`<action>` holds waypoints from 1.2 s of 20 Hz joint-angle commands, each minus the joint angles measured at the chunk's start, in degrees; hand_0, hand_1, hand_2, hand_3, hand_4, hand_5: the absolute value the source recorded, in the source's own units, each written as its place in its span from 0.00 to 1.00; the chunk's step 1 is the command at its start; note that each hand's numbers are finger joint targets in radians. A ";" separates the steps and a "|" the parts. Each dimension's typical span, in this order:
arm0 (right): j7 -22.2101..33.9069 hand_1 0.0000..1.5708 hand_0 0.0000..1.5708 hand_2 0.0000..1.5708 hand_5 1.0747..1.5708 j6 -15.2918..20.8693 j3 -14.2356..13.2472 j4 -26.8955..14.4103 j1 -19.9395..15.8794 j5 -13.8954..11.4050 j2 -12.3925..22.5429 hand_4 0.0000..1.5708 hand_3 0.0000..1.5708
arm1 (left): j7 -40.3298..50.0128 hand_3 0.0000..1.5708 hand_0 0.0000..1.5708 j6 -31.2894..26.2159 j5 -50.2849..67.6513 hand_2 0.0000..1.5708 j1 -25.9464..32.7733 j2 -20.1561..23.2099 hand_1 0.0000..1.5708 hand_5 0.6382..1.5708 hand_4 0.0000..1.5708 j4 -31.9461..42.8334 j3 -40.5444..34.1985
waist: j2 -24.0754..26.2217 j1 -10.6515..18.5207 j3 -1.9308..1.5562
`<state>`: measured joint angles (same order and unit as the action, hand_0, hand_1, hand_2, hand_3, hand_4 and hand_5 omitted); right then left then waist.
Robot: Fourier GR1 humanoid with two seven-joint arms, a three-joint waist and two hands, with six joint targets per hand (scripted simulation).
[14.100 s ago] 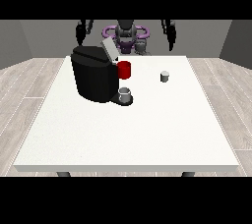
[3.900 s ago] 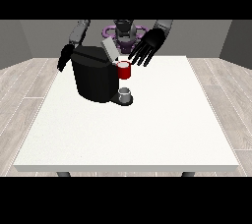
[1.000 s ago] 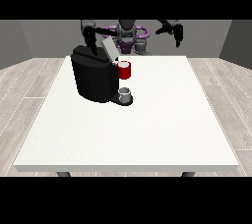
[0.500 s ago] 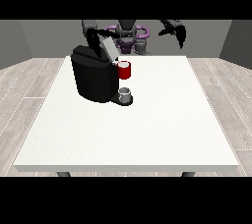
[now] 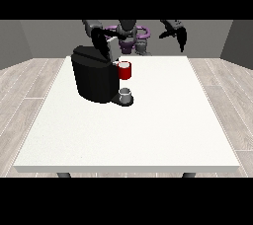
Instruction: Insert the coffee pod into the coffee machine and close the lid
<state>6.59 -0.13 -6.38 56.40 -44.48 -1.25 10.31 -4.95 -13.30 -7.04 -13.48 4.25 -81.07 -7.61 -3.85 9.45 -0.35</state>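
The black coffee machine stands on the white table at the back left, with a red part at its head and a small grey cup on its base. Its grey lid stands raised behind the top. The hand at the view's left is right at that lid, above the machine's top. The hand at the view's right hangs in the air above the table's far edge, away from the machine, holding nothing that shows. No loose pod shows on the table.
The robot's torso stands behind the table's far edge. Wooden floor surrounds the table on both sides.
The pod that stood right of the machine is gone from the table. Over the last second the hand at the view's right sank slightly; the hand at the view's left moved to the right, pushing the lid.
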 commanded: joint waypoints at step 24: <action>8.34 0.00 0.00 0.00 1.00 3.53 4.78 8.95 -12.44 -9.68 2.06 0.06 0.00 | -1.93 0.00 0.00 -2.61 -0.27 0.00 -7.91 -0.80 0.00 1.00 0.27 0.95 4.13 | -7.88 14.87 0.35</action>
<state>21.80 3.76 -5.36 62.28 -50.47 -12.07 18.79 -5.96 -15.42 -7.12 -20.21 3.73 -80.52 -4.29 -10.18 18.24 -1.77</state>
